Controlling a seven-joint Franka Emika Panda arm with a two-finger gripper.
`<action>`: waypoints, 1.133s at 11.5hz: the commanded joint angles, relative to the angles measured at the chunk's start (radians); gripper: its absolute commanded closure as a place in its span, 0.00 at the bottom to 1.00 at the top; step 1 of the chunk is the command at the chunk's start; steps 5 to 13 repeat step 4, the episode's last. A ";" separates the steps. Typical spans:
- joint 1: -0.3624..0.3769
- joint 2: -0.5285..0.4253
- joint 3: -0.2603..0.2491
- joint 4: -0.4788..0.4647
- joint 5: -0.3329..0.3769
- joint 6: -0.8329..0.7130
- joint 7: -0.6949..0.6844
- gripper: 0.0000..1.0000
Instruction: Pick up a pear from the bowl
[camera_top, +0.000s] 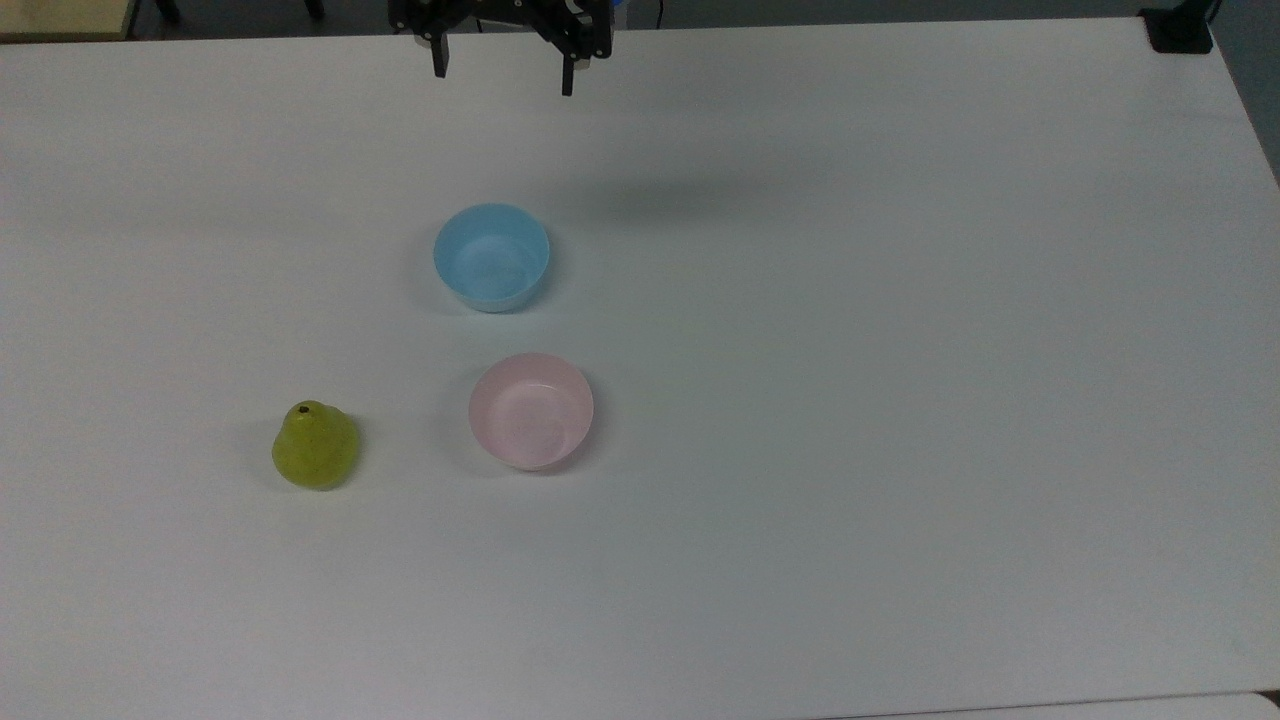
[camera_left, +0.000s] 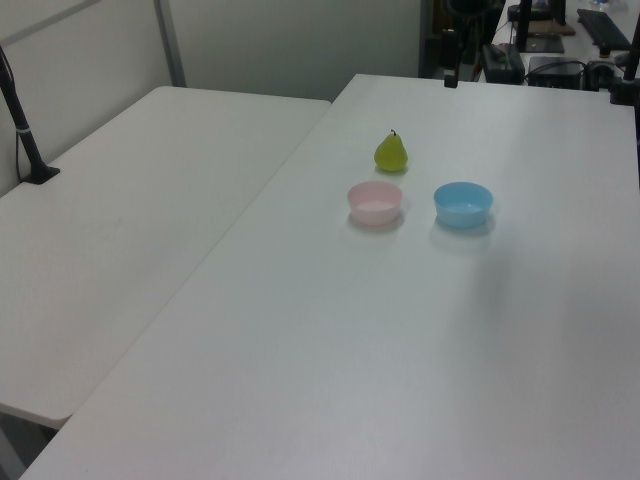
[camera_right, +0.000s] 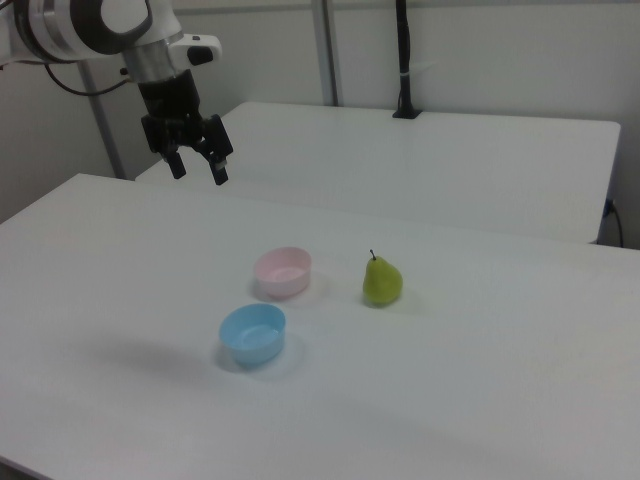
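Yellow-green pear (camera_top: 315, 447) seemingly beside bowl (camera_top: 531, 410)

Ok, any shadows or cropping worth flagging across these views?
Top view: the end effector is cut off by the upper edge, its soft shadow falling on the table. Right view: a faint shadow beside the blue bowl. Left view: the pear is evenly lit.

Pear (camera_top: 315, 446) on table (camera_top: 900, 400), beside bowl (camera_top: 531, 410)

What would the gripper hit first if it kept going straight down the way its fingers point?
Probably bare table: the open gripper hangs clear of the blue bowl, though depth is uncertain.
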 joint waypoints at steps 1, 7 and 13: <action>-0.095 -0.045 0.079 -0.035 0.017 -0.013 -0.001 0.00; -0.109 -0.046 0.090 -0.035 0.017 -0.025 -0.001 0.00; -0.109 -0.046 0.090 -0.035 0.017 -0.025 -0.001 0.00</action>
